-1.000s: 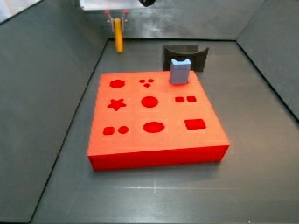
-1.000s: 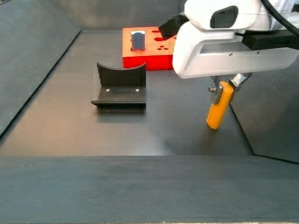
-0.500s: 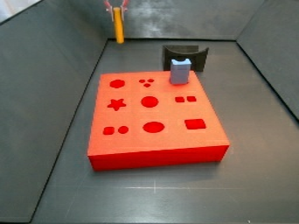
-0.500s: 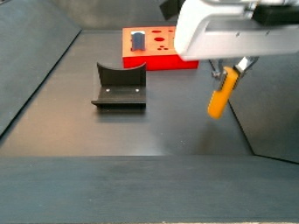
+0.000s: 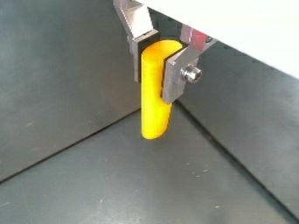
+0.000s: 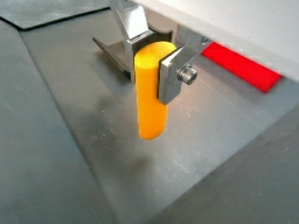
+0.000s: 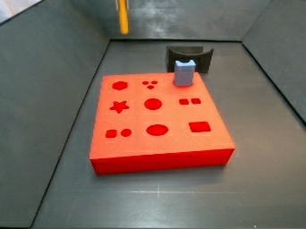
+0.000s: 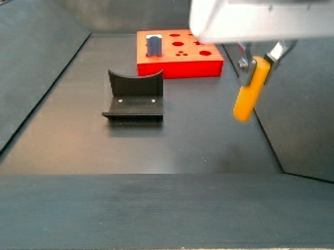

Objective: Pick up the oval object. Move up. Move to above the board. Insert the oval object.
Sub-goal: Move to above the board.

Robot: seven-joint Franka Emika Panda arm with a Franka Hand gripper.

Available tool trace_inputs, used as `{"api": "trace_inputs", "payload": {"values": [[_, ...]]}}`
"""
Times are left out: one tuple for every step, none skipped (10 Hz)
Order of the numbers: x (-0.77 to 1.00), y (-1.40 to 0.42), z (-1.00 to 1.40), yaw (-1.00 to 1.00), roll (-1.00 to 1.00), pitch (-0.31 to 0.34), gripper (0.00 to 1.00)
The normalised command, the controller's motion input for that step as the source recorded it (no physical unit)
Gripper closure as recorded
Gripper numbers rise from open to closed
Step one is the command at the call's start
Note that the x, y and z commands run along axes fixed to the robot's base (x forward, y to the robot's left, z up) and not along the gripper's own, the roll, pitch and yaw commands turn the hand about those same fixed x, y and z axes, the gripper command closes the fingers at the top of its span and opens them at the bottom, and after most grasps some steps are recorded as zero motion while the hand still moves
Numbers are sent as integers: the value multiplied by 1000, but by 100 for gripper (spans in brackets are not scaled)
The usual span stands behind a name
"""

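The oval object is a slim yellow-orange peg, held upright between my gripper's silver fingers in both wrist views (image 5: 156, 96) (image 6: 149, 101). My gripper (image 5: 156, 63) (image 6: 152, 61) is shut on its upper part. In a side view the gripper (image 8: 256, 62) holds the peg (image 8: 248, 93) well above the floor, near the right wall. In a side view only the peg's lower part (image 7: 121, 18) shows at the top edge, behind the red board (image 7: 156, 150); the gripper is out of that frame. The board (image 8: 196, 68) (image 6: 239, 66) lies apart from the peg.
A grey-blue block (image 7: 184, 72) (image 8: 154, 44) stands upright on the board's far edge. A dark grey curved stand (image 7: 189, 56) (image 8: 133, 96) (image 6: 114, 52) sits on the floor beside the board. Grey walls close in the floor on all sides.
My gripper has risen with the peg in it: in one side view its body has left the top of the frame, and in the other the peg hangs higher above the floor.
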Motion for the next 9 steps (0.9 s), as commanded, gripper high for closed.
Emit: {"api": "trace_inputs", "payload": {"values": [[224, 203, 1000, 2, 8, 212, 100], [194, 184, 1000, 1, 32, 146, 100], [176, 169, 1000, 2, 43, 114, 100], [151, 151, 1000, 4, 48, 100, 100], [140, 143, 1000, 4, 51, 98, 100], [117, 124, 1000, 8, 53, 95, 100], [101, 111, 1000, 14, 53, 93, 100], [80, 91, 1000, 18, 45, 92, 100], [69, 86, 1000, 17, 46, 90, 100]]}}
